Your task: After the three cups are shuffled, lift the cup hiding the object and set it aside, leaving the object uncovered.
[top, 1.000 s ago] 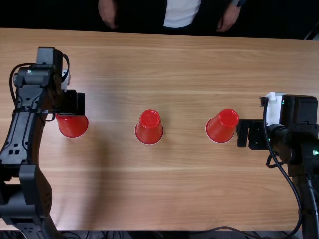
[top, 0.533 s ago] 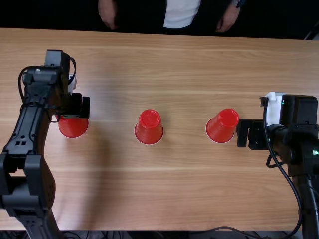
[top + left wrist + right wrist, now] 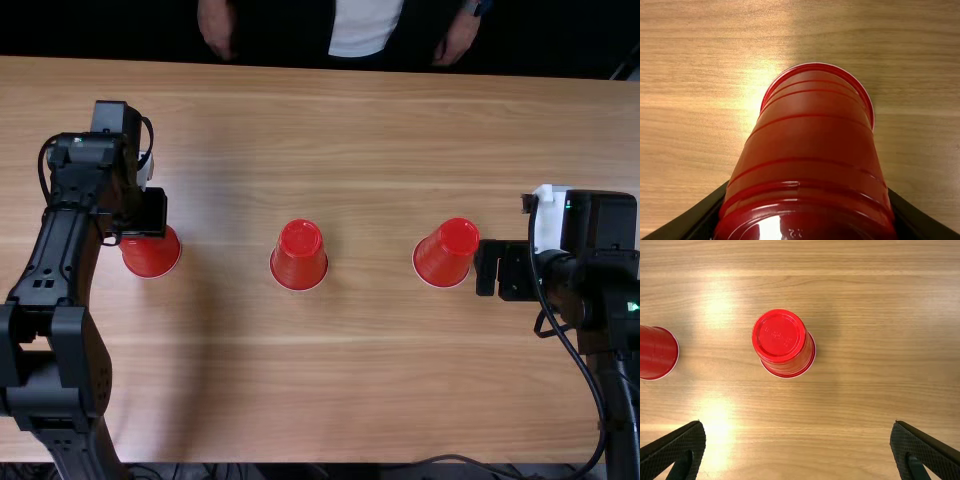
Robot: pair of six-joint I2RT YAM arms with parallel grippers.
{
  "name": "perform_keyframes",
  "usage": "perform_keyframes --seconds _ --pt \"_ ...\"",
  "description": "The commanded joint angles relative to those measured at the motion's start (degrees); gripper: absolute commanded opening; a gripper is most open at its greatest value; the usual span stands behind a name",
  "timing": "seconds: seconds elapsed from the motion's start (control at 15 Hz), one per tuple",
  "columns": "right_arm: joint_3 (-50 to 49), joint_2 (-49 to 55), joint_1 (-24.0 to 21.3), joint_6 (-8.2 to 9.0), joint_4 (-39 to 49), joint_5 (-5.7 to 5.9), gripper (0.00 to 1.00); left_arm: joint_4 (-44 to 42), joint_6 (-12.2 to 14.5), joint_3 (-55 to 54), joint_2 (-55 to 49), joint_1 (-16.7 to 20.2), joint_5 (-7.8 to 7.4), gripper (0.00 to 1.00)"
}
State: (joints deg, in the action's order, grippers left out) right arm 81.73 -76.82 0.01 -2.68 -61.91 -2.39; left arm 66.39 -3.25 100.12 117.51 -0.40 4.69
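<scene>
Three red cups stand upside down in a row on the table: the left cup (image 3: 153,254), the middle cup (image 3: 299,256) and the right cup (image 3: 446,253). My left gripper (image 3: 141,224) is over the left cup (image 3: 810,150) and shut on it, with a black finger (image 3: 700,222) pressing on each side. My right gripper (image 3: 497,270) hangs just right of the right cup (image 3: 784,343), open wide with nothing between its fingers (image 3: 675,447). The middle cup (image 3: 655,359) shows at that view's edge. The object is hidden.
The wooden table (image 3: 360,140) runs wide behind and in front of the cups. A person stands at the far edge (image 3: 365,25), hands off the cups.
My left arm's wrist swung back and to the right, settling over the left cup, which shifted slightly right. The right arm and the other two cups stayed put.
</scene>
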Motion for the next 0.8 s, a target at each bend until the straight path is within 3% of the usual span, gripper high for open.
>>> perform_keyframes --seconds 0.0,0.47,0.73 --pt "0.8 1.0 1.0 0.36 0.0 -0.45 1.0 0.3 -0.6 2.1 -3.3 -0.6 0.16 0.03" --pt "0.3 1.3 1.7 0.25 0.3 -0.45 1.0 0.9 -4.7 1.7 -19.9 0.8 0.48 0.05" --pt "0.3 2.7 3.2 0.36 0.6 -0.45 1.0 2.7 -5.6 1.2 -24.3 10.0 1.11 0.07"
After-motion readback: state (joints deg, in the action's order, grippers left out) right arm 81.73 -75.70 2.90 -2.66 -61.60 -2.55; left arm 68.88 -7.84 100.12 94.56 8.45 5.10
